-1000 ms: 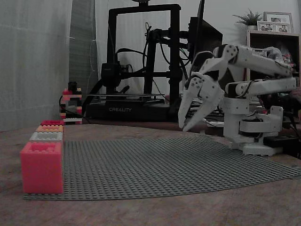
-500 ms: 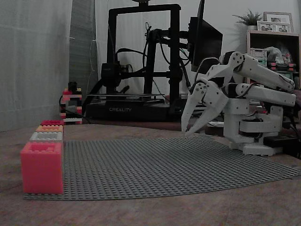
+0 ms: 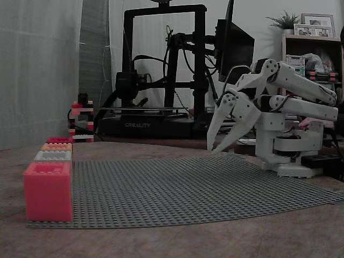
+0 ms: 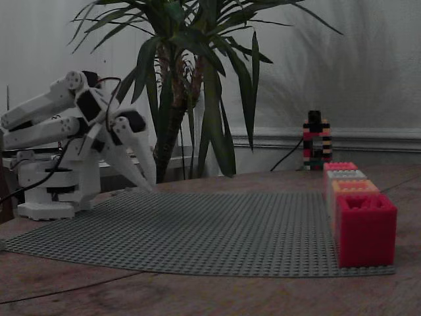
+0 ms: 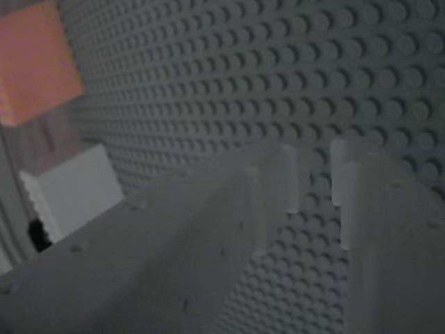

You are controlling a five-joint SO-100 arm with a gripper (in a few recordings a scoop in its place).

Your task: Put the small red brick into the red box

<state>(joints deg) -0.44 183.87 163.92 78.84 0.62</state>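
Observation:
The red box (image 4: pixel 365 227), deep crimson with a studded rim, stands nearest the camera at the right end of the grey baseplate (image 4: pixel 217 230). In the other fixed view it is the farthest of the row (image 3: pixel 59 140). The small red brick is out of view. My white gripper (image 3: pixel 211 149) hangs over the baseplate, close to the arm's base and far from the boxes (image 4: pixel 150 186). In the wrist view the gripper (image 5: pixel 314 181) is open by a narrow gap, with only studs showing between the fingertips.
Between the pink-red box (image 3: pixel 47 191) and the red box stand a white box (image 3: pixel 52 156) and an orange box (image 3: pixel 56 146). A black 3D printer (image 3: pixel 161 70) and a small brick tower (image 3: pixel 80 121) stand behind the plate. A potted palm (image 4: pixel 191 79) rises beyond it.
A second ago the arm reached further left. It has folded back to the right toward its base and has stayed still over the last half second.

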